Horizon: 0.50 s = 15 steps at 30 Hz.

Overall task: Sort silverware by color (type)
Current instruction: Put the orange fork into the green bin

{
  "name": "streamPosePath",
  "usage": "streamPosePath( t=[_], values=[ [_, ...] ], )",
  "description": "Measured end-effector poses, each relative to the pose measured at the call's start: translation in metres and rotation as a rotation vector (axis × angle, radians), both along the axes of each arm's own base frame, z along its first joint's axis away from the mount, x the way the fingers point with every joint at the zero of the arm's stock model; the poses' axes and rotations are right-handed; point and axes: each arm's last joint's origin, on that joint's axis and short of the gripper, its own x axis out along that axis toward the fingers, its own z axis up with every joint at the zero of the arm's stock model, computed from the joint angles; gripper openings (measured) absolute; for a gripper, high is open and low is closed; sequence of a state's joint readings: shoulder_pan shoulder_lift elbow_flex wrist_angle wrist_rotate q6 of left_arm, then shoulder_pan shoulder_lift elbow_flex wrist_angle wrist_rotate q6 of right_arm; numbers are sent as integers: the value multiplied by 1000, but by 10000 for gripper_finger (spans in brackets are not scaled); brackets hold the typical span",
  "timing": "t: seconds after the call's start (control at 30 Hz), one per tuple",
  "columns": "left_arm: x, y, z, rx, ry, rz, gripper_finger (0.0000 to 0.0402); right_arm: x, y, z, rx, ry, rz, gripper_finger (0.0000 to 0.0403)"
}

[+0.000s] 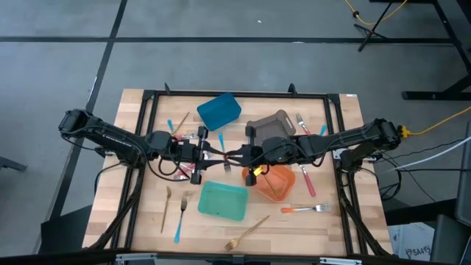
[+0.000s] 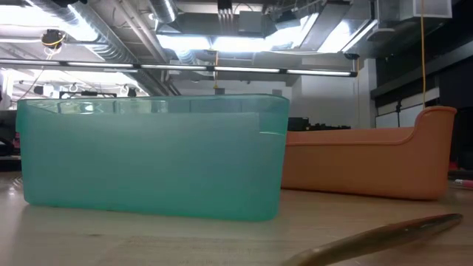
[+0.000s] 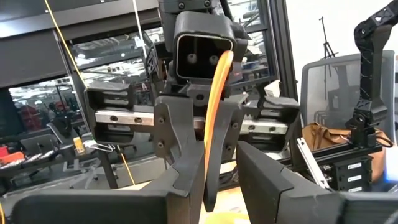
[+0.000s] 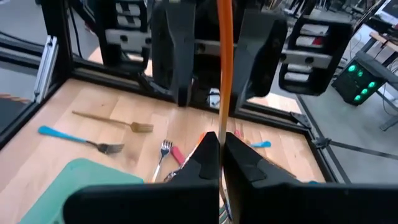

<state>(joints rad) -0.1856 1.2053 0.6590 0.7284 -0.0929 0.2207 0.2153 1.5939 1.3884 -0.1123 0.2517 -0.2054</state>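
Both grippers meet above the table's middle. My right gripper is shut on an orange-handled utensil. My left gripper faces it and is open, with one finger on each side of the orange handle and no touch that I can see. More silverware lies flat on the wood: a gold fork, an orange-handled fork, a red-handled piece, a blue-handled one and gold pieces. The low view shows neither gripper. My right gripper pinches the orange handle between its two fingers. It comes in level from the table's right, and the fingers lie across the handle. The utensil is lifted clear of the table, and its handle runs on past the fingertips into the open left gripper.
Four bins stand around the grippers: blue and grey on the far side, orange and teal on the near side. The low view shows the teal bin, the orange bin and a gold utensil up close.
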Motion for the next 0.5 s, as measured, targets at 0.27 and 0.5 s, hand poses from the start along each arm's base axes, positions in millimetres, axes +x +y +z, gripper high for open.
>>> streamPosePath(
  t=[0.27, 0.5],
  values=[
    [0, 0, 1, -2, -12, -1, 85, 11, 2, -11, 1, -7, 0, 0],
    [0, 0, 1, -2, -13, -1, 85, 16, 3, -15, 0, -6, -1, 0]
  ],
)
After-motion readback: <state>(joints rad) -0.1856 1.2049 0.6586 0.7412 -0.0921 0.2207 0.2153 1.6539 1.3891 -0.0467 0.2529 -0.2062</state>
